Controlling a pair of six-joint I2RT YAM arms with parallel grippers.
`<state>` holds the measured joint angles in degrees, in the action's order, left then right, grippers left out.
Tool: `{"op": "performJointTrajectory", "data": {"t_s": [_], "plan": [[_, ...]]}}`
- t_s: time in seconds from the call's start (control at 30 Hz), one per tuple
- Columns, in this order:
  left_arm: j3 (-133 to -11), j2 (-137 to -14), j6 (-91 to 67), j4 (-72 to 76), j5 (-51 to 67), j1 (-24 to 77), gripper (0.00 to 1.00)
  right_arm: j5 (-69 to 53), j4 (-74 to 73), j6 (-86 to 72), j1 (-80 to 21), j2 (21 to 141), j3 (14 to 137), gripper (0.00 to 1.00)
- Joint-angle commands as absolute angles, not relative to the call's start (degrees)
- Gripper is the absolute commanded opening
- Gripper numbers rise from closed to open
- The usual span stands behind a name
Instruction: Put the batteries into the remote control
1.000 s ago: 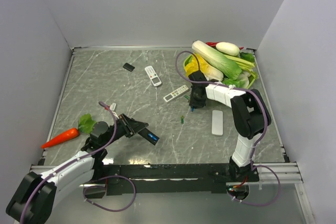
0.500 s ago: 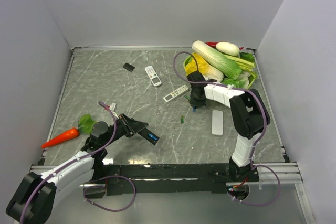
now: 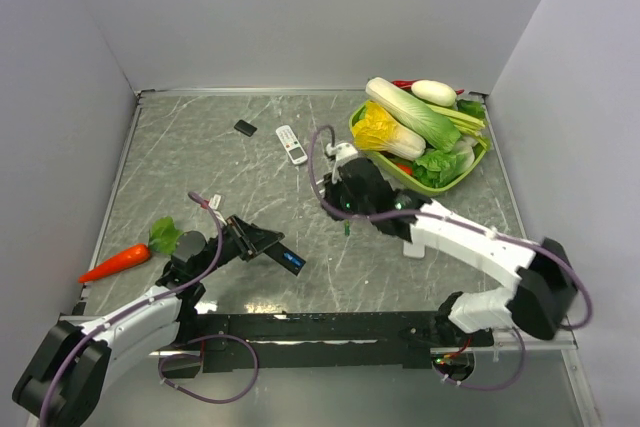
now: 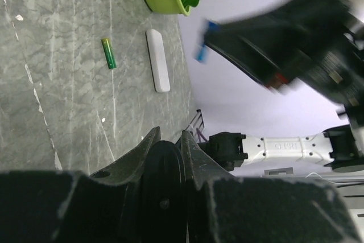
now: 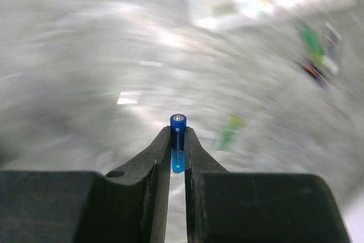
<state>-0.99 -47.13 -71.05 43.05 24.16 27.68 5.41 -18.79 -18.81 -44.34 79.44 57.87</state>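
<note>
Top external view: a grey marbled table (image 3: 200,157) is enclosed by plain white walls (image 3: 300,17), and a green basket (image 3: 452,183) of vegetables is set at its far right corner. A blue battery (image 5: 178,124) is clamped upright between the nearly closed tips of the right pincer (image 5: 177,139), over the middle of the table. A green battery (image 3: 346,229) is seen lying on the table just beside that pincer. The dark remote control (image 3: 286,260) is gripped in the narrowly closed left pincer (image 3: 255,243), well apart at the near left.
</note>
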Motion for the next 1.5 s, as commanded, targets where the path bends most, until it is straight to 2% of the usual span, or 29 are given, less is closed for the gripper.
{"op": "performJointTrajectory", "data": {"t_s": [0.0,0.17,0.47,1.47], "plan": [[1.9,-45.9,-72.6,46.3,24.7,27.9,0.01,0.3,-3.3,-12.1,-51.9,69.9,53.5,0.00],[1.2,-42.9,-73.5,44.6,24.2,27.9,0.01,-4.5,4.6,-8.5,-58.9,67.0,50.3,0.00],[0.7,-38.1,-76.2,41.1,22.9,27.9,0.01,-8.8,10.7,-6.0,-64.0,67.1,47.3,0.00],[0.7,-31.2,-80.4,36.5,19.4,27.9,0.01,-8.3,1.9,-2.3,-67.3,71.8,47.8,0.00]]}}
